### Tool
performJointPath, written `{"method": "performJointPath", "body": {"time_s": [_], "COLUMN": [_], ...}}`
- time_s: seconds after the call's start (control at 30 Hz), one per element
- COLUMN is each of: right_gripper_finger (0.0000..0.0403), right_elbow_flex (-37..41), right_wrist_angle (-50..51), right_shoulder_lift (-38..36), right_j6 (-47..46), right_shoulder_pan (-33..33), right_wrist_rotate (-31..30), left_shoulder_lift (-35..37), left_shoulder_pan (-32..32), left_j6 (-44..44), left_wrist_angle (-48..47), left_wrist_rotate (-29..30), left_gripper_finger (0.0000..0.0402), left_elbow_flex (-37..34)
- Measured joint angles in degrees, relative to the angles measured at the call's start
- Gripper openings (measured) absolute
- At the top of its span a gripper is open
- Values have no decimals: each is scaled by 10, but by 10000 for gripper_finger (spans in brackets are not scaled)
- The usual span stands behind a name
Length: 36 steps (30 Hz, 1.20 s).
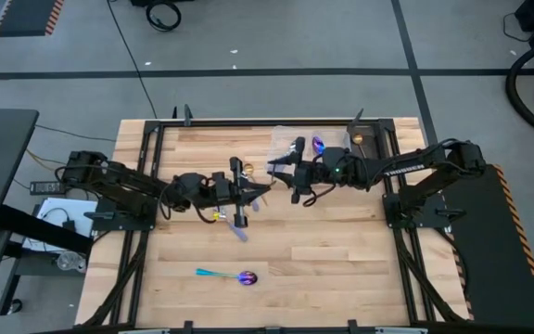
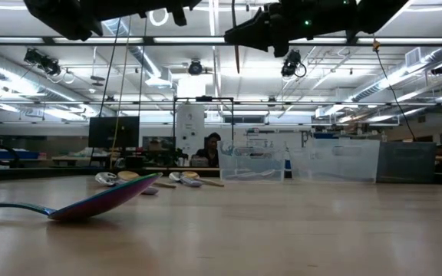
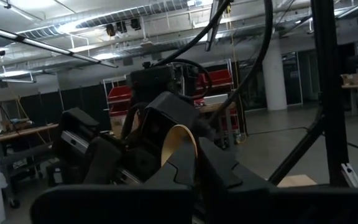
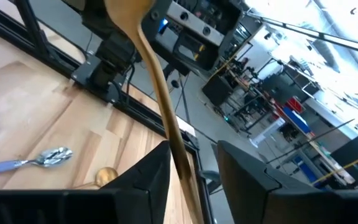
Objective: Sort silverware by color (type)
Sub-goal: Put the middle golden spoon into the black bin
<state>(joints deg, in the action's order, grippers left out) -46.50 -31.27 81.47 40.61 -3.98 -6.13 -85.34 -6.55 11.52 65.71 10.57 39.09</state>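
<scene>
A gold spoon hangs upright over the middle of the table, bowl up, with its thin handle pointing down. My left gripper is shut on its bowl end. My right gripper comes from the right at the same height. Its fingers stand open on either side of the handle. A purple-blue spoon with a teal handle lies on its back near the table's near edge; it also shows in the low view. More spoons lie under the left gripper. My left gripper has the gold spoon's bowl between its two fingers. The fingers themselves hide the exact spot. The spoon hangs upright below the hold, with its handle tip well clear of the table. My right gripper has the handle close against one finger. I cannot tell whether they touch.
A clear plastic tray stands at the far right, with a purple spoon and a gold one in or beside it. Silver and gold spoons lie mid-table. A blue-handled silver spoon lies below the grippers. A person sits beyond the table.
</scene>
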Motion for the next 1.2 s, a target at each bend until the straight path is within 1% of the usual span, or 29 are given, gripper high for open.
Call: {"method": "performJointPath", "body": {"time_s": [0.37, 0.57, 0.7, 0.83, 0.97, 1.07, 1.2], "right_gripper_finger": [74, 29, 26, 25, 25, 25, 25], "right_elbow_flex": [0, 0, 0, 0, 0, 0, 0], "right_wrist_angle": [10, 41, 55, 63, 98, 131, 191], "right_shoulder_lift": [0, 0, 1, 1, 0, -1, -1], "right_j6": [1, 4, 1, -20, -52, -76, -125], "right_shoulder_pan": [1, 3, 9, 17, 22, 24, 24], "right_wrist_rotate": [0, 2, 2, 0, -19, -39, -44], "left_shoulder_lift": [0, 1, 1, 2, 7, 8, 8], "left_shoulder_pan": [0, 1, 5, 9, 8, 1, -13], "left_j6": [17, 9, 6, 15, 26, 26, 28], "left_wrist_angle": [-10, -22, -33, -55, -110, -162, -236], "left_wrist_rotate": [1, 5, 4, 6, 32, 66, 135], "left_gripper_finger": [13, 13, 21, 51, 94, 127, 159], "left_elbow_flex": [0, 0, 0, 0, -1, -1, -1]}}
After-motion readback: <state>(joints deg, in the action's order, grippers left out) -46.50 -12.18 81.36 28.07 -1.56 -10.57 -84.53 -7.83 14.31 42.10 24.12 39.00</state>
